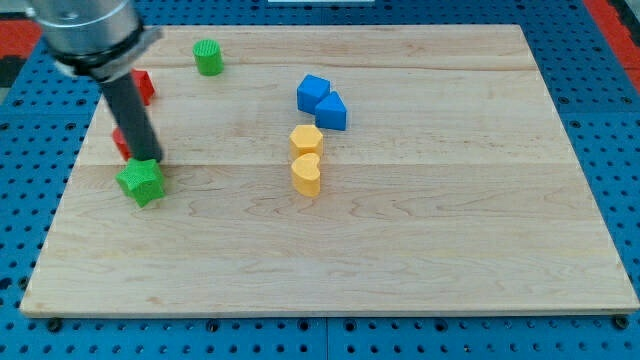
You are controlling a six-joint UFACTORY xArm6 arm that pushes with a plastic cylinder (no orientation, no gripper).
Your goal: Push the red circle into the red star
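My tip (150,160) sits against the green star (140,181), with the red circle (121,141) just behind the rod. The red star (141,87) waits near the bench (400,250) top-left, and there are no jaws here.

A pale wooden board (420,230) made of joined planks lies on a blue pegboard (625,140). In the upper left of the frame a red star (143,87) sits near the board's left edge, partly hidden by the dark rod. Below it a red circle (121,142) shows as a sliver behind the rod, just above a green star (141,181). A green cylinder (208,57) stands near the top edge. Right of centre, a blue cube (312,92) touches a blue block with a peaked top (331,111). Below them, a yellow hexagon (306,139) touches a yellow heart-shaped block (307,173).
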